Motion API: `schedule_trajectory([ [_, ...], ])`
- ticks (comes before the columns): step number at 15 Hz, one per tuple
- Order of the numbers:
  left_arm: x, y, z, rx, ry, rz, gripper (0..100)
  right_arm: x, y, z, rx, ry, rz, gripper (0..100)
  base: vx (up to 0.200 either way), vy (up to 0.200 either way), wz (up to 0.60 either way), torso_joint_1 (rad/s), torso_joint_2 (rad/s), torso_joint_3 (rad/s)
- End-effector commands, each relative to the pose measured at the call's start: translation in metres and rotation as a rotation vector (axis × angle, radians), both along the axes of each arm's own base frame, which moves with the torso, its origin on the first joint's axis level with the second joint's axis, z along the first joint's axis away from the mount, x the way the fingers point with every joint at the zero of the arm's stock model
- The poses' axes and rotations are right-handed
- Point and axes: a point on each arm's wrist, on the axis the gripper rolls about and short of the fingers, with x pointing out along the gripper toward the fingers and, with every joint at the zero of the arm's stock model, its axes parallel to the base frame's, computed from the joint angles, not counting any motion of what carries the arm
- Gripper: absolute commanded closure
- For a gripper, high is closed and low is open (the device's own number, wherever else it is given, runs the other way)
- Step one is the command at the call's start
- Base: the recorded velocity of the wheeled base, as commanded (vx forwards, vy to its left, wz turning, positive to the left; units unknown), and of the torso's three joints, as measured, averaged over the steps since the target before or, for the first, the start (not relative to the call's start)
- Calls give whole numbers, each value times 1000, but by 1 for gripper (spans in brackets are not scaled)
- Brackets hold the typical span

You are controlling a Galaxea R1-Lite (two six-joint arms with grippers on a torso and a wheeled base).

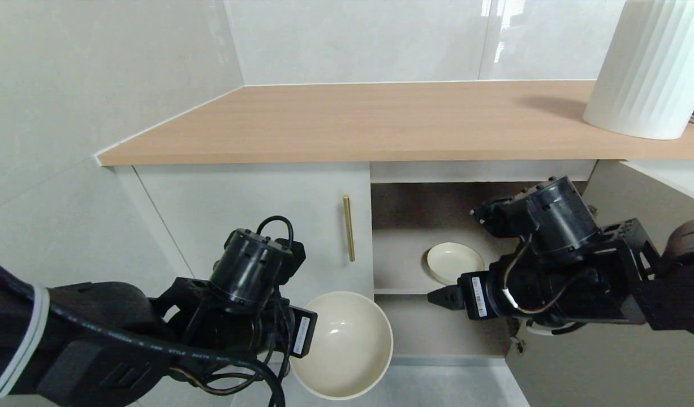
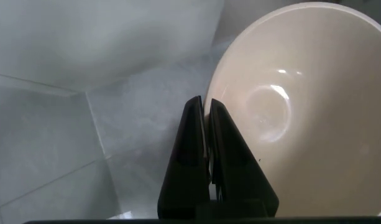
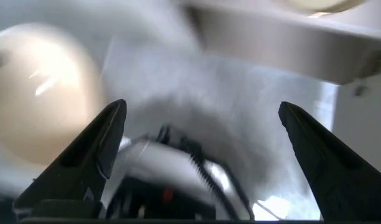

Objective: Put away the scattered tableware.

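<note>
So, in the head view one small plate (image 1: 455, 262) already sits on the cabinet shelf (image 1: 400, 271), near its front edge. The bowl (image 1: 342, 345) hangs outside, low before the opening.

In the left wrist view, the left gripper (image 2: 206, 106) has its fingers pinched on the bowl's rim.

In the right wrist view, the right gripper (image 3: 199, 124) has its fingers spread and empty (the bowl remains to be shelved, I judge).

A home kitchen: pale wooden countertop (image 1: 380, 121), glossy white wall tiles (image 1: 352, 39) at twelve o'clock, white brass-handled base cabinet (image 1: 250, 198) at six.
</note>
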Motion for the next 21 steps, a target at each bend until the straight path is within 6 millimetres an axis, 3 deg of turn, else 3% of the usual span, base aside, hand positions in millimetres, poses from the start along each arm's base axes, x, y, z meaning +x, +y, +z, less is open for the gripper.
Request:
schedule_trajectory([
  [1, -4, -6, -5, 11, 13, -22, 100, -18, 6, 0, -17, -6, 74, 0, 0, 0, 0, 0, 0, 0],
  [9, -13, -25, -4, -33, -42, -92, 100, -17, 38, -43, -111, 97, 143, 0, 0, 0, 0, 0, 0, 0],
  [20, -20, -29, -4, -20, -50, -102, 100, -8, 48, -54, -67, 92, 112, 0, 0, 0, 0, 0, 0, 0],
  [21, -20, -29, -4, -21, -50, -101, 100, -8, 49, -54, -65, 93, 111, 100, 0, 0, 0, 0, 0, 0],
])
